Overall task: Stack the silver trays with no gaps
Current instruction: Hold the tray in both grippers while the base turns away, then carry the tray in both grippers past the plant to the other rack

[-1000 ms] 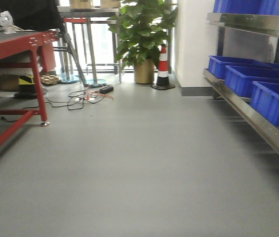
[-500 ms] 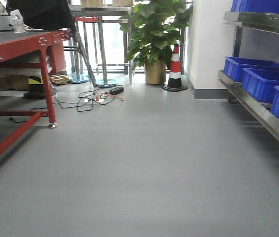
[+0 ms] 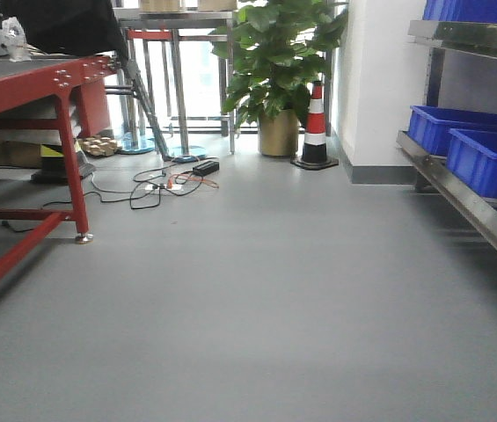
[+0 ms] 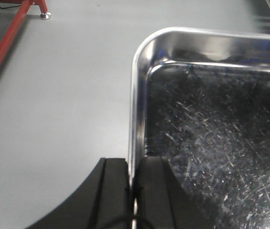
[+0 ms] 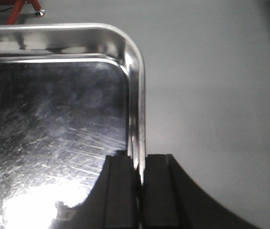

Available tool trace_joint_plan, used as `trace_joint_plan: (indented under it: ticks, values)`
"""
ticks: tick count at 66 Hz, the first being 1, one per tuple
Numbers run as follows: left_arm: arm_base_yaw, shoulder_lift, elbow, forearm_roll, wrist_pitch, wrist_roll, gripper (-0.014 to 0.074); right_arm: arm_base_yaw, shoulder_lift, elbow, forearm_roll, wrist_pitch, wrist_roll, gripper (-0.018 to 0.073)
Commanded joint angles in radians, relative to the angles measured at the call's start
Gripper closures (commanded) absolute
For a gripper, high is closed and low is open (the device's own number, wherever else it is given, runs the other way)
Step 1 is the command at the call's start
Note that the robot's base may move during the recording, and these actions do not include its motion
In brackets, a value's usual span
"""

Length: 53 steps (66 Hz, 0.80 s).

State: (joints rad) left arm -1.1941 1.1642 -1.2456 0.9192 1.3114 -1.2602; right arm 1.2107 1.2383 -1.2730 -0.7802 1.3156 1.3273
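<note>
I am carrying a silver tray (image 4: pixel 211 143), left gripper (image 4: pixel 134 167) and right gripper (image 5: pixel 138 164) each clenching a rim, next needing another tray to nest into flush.

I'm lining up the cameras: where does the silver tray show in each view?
Front-facing: not in it.
Left wrist: silver tray fills the right side; left pincer clamps its left rim.
Right wrist: it fills the left side; right pincer clamps its right rim.
Shared landmark: red table's foot.

Shiny rectangular steel tray (image 4: pixel 211 143): right and near sides cut off.
Blue plastic bins (image 3: pixel 486 163): rightmost cropped at right edge.
</note>
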Motion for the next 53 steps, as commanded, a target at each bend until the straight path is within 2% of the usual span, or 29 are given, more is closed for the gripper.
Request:
trace_joint_plan:
  ticks: [1,53]
  values:
    - [-0.015,0.010,-0.003,-0.013,-0.090,0.000,0.0613,0.017,0.006,-0.014,0.001,-0.277,-0.002,0.0582]
    - [-0.015,0.010,-0.003,-0.013,-0.090,0.000,0.0613,0.017,0.006,-0.014,0.001,-0.277,-0.002,0.0582]
